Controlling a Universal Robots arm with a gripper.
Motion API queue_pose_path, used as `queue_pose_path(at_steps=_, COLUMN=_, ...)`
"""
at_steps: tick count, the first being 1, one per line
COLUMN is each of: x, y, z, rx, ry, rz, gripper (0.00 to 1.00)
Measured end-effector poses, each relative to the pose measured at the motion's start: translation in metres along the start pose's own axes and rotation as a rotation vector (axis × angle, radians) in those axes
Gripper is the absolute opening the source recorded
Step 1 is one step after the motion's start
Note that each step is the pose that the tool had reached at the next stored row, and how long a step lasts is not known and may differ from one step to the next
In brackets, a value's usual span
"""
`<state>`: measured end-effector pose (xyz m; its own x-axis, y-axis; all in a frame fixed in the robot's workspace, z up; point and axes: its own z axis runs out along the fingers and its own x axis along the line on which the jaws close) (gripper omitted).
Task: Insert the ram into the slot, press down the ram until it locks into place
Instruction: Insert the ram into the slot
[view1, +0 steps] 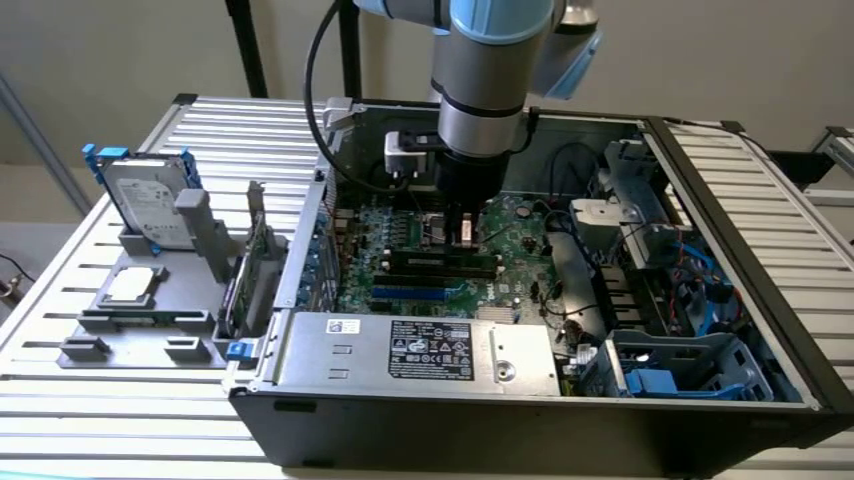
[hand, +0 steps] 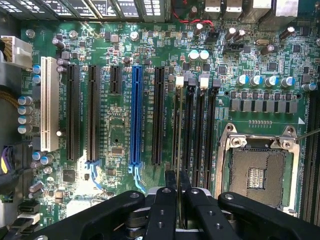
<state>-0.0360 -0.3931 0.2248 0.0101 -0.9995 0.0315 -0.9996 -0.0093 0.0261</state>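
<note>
My gripper (hand: 177, 196) is shut on the ram (hand: 178, 150), which I see edge-on in the wrist view as a thin line running out from between the black fingers (hand: 164, 210). The stick hangs upright over the black memory slots (hand: 200, 130), lined up with the outermost one on the blue-slot side; whether it touches that slot I cannot tell. In the exterior view the gripper (view1: 462, 222) reaches down into the open computer case, holding the ram (view1: 463, 232) just above the black slots (view1: 434, 262) on the green motherboard (view1: 521, 225).
The square metal processor socket (hand: 257, 175) lies beside the memory slots. A blue slot (hand: 135, 115), black expansion slots (hand: 92, 115) and a white slot (hand: 48, 105) lie on the other side. The power supply (view1: 420, 345), cables (view1: 601, 215) and drive cage (view1: 687, 365) crowd the case.
</note>
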Motion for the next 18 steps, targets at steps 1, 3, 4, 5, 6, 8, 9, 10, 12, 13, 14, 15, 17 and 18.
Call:
queue_pose_path(at_steps=1, x=0.0, y=0.0001, z=0.0, rx=-0.0001, ry=-0.0001, rz=0.0, gripper=0.15)
queue_pose_path(at_steps=3, x=0.0, y=0.0001, z=-0.0008, rx=-0.0003, ry=-0.0008, rz=0.0, gripper=0.21)
queue_pose_path(at_steps=4, x=0.0, y=0.0002, z=-0.0022, rx=-0.0002, ry=-0.0016, rz=0.0, gripper=0.28)
queue_pose_path(at_steps=5, x=0.0, y=0.0002, z=-0.004, rx=-0.0003, ry=-0.0024, rz=0.0, gripper=0.28)
queue_pose_path(at_steps=6, x=0.0, y=0.0002, z=-0.006, rx=-0.0003, ry=-0.0036, rz=0.0, gripper=0.28)
queue_pose_path(at_steps=8, x=0.0, y=0.0008, z=-0.0113, rx=-0.0003, ry=-0.0066, rz=0.0, gripper=0.28)
queue_pose_path(at_steps=9, x=0.0, y=0.0013, z=-0.0136, rx=-0.0002, ry=-0.009, rz=0.0, gripper=0.28)
queue_pose_path(at_steps=10, x=0.0, y=0.0022, z=-0.0157, rx=-0.0001, ry=-0.0118, rz=0.0, gripper=0.28)
queue_pose_path(at_steps=12, x=0.001, y=0.0045, z=-0.0182, rx=-0.0002, ry=-0.0155, rz=0.0, gripper=0.28)
queue_pose_path(at_steps=13, x=0.001, y=0.0057, z=-0.0192, rx=-0.0001, ry=-0.0171, rz=0.0, gripper=0.26)
queue_pose_path(at_steps=14, x=0.001, y=0.0068, z=-0.0199, rx=-0.0002, ry=-0.0187, rz=0.0, gripper=0.26)
queue_pose_path(at_steps=15, x=0.001, y=0.0074, z=-0.0204, rx=-0.0001, ry=-0.0206, rz=0.0, gripper=0.19)
queue_pose_path(at_steps=17, x=0.001, y=0.0078, z=-0.0206, rx=0.0001, ry=-0.0226, rz=-0.001, gripper=0.13)
queue_pose_path(at_steps=18, x=0.001, y=0.0078, z=-0.0205, rx=0.0001, ry=-0.0233, rz=-0.001, gripper=0.11)
